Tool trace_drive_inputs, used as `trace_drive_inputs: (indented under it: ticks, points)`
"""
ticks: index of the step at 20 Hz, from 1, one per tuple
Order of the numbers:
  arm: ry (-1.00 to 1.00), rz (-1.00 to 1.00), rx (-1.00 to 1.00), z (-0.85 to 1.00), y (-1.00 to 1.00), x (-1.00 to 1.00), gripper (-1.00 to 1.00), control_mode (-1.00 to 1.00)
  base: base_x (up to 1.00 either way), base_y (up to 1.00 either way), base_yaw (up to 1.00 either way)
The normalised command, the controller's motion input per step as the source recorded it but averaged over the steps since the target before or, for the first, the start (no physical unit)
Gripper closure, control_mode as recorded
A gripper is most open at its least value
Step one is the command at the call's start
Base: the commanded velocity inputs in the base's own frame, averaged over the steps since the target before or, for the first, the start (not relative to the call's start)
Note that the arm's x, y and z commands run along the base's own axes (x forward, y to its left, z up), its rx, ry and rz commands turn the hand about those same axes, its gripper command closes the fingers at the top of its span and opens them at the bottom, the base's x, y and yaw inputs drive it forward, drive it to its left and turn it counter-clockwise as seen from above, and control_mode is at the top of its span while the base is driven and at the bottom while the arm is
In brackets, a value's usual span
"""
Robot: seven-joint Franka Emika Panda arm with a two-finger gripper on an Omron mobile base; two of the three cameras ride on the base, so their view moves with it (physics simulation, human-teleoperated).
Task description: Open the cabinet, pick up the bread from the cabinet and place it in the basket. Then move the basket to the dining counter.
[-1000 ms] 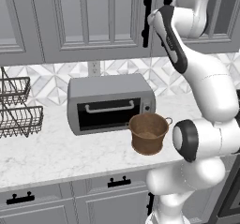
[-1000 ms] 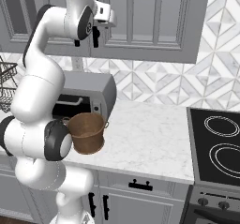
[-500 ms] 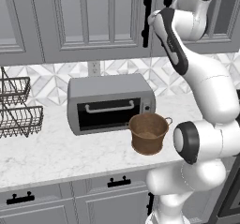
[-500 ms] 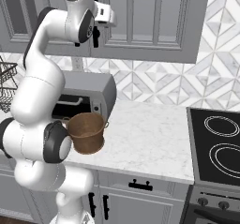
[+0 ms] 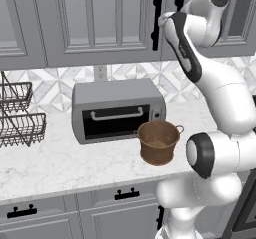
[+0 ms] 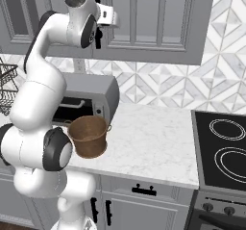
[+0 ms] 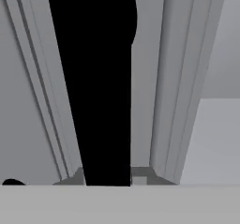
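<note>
Up at the cabinet (image 5: 100, 23) doors, at twelve o'clock above the toaster oven (image 5: 117, 110), we see our gripper (image 5: 161, 20) pinched shut on a black bar handle (image 7: 96, 78). On the marble worktop (image 6: 149, 142), the basket (image 5: 158, 141) sits at the oven's four o'clock.

White arm raised high, elbow bent, pincer (image 5: 161, 20) closed at head height.

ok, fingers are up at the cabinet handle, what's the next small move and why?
Probably pull the door outward. The gripper looks shut on the black bar handle, which looms right in front of the hand camera, and the cabinet door is still flush. The bread must be inside; the basket waits on the worktop.
</note>
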Motion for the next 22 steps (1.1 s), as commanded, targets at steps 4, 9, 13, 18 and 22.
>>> trace_drive_inputs:
  ticks: [4,9,13,18,22]
  points:
    - [-0.08,0.00,0.09,-0.02,-0.79,-0.94,1.00,-1.00,0.00,0.00,0.00]
    - [-0.05,0.00,0.10,0.00,-0.97,-1.00,1.00,-1.00,0.00,0.00,0.00]
    - [0.00,0.00,0.03,0.00,-1.00,-1.00,1.00,-1.00,0.00,0.00,0.00]
    - [0.05,0.00,0.00,-0.01,-1.00,-1.00,1.00,-1.00,0.00,0.00,0.00]
    - [0.06,0.00,0.00,-0.41,-1.00,-1.00,1.00,-1.00,0.00,0.00,0.00]
